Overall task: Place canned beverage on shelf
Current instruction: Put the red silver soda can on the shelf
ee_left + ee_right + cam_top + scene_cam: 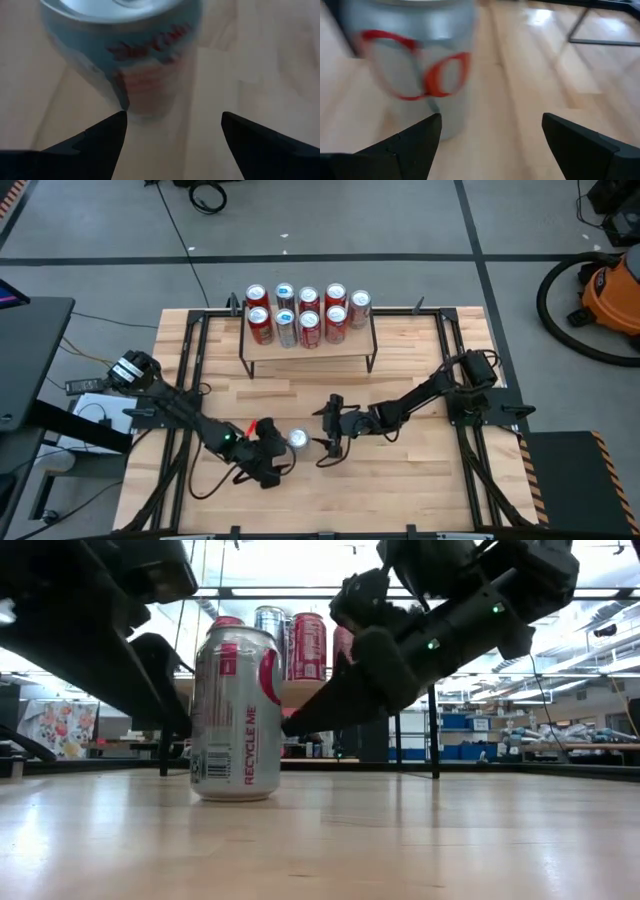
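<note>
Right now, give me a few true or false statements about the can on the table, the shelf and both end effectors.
1. A silver can stands upright on the table. True.
2. The shelf is empty. False: it holds nine cans in two rows.
3. The left end effector is shut on the silver can. False: it is open beside it.
4. The right end effector is open, on the can's other side. True.
5. The silver can lies tipped over. False: it stands upright.

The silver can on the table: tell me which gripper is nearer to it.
Left, narrowly. The left gripper is open right beside the can, on its left in the high view. The right gripper, also open, sits a little farther off on the can's other side.
</note>
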Controlling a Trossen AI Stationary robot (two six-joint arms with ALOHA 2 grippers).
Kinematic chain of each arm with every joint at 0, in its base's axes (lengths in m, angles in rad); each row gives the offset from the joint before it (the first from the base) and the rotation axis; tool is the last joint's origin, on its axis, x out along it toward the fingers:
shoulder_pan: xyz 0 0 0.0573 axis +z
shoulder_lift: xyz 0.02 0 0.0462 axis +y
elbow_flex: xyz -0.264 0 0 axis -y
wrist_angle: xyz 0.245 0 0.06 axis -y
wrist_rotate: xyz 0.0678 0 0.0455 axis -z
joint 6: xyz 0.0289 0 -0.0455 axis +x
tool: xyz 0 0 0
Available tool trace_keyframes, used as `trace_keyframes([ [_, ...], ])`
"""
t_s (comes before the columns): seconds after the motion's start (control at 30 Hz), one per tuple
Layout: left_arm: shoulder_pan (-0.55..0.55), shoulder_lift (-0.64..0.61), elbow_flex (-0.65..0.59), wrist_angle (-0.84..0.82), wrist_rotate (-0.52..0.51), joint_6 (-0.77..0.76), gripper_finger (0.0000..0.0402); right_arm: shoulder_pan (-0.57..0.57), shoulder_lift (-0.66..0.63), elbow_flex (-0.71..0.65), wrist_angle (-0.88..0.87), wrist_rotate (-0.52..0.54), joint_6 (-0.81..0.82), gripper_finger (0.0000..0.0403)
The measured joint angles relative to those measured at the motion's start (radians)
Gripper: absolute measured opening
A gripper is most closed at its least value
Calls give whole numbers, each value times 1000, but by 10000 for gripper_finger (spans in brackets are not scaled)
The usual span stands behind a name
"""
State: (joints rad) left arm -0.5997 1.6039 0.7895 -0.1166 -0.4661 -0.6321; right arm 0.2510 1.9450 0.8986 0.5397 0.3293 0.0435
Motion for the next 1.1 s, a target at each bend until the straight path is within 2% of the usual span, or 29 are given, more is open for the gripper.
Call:
trace_keyframes([
  [0.2, -37, 0, 0, 0, 14, -60, 336, -32, 0, 0, -25, 38, 4, 355],
  [0.43, -34, 0, 0, -34, 4, -61, 336, -33, -1, 0, -16, -124, 8, 355],
  [0.63, 3, 0, 0, -34, -56, -46, 336, 13, -1, 0, -12, -146, 50, 355],
  [0.8, 28, 0, 0, 0, -56, 29, 336, 56, -1, 0, 70, -101, 52, 355],
  [0.87, 33, 0, 0, 13, -56, 49, 336, 66, -1, 0, 101, -51, 53, 355],
  [0.97, 40, 0, 0, 18, -54, 48, 336, 70, -1, 0, 110, 20, 54, 355],
  [1.1, 41, 0, 0, 14, -26, 45, 336, 61, -1, 0, 104, 40, 61, 355],
])
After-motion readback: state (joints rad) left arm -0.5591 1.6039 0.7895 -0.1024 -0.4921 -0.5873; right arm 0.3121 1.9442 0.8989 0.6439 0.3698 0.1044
